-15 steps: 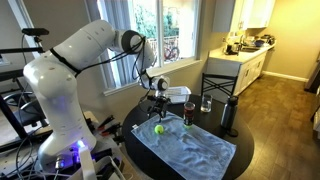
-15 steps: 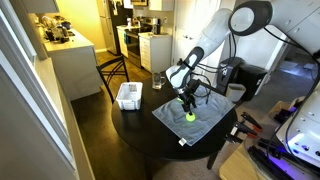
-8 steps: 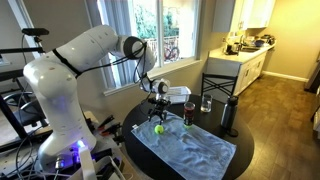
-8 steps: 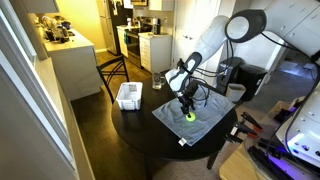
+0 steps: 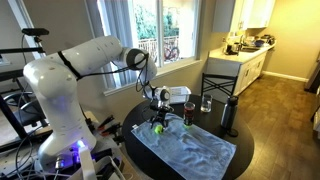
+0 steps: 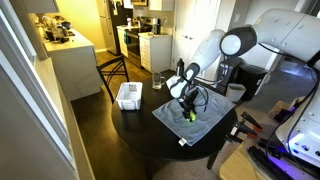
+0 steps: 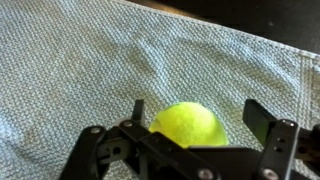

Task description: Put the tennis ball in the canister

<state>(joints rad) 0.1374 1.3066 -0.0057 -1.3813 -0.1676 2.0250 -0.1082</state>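
The tennis ball, fuzzy and yellow-green, lies on a grey-blue towel and sits between my two fingers in the wrist view. My gripper is open, with one finger on each side of the ball and a gap to the right-hand finger. In both exterior views the gripper is low over the ball. The canister, a slim dark reddish-brown tube, stands upright at the towel's far edge.
The towel covers much of the round dark table. A tall dark grey bottle and a clear glass stand near the canister. A white bin sits at the table's far side. A chair stands behind.
My gripper has come down from above the ball until its open fingers are on either side of it. The ball has not moved.
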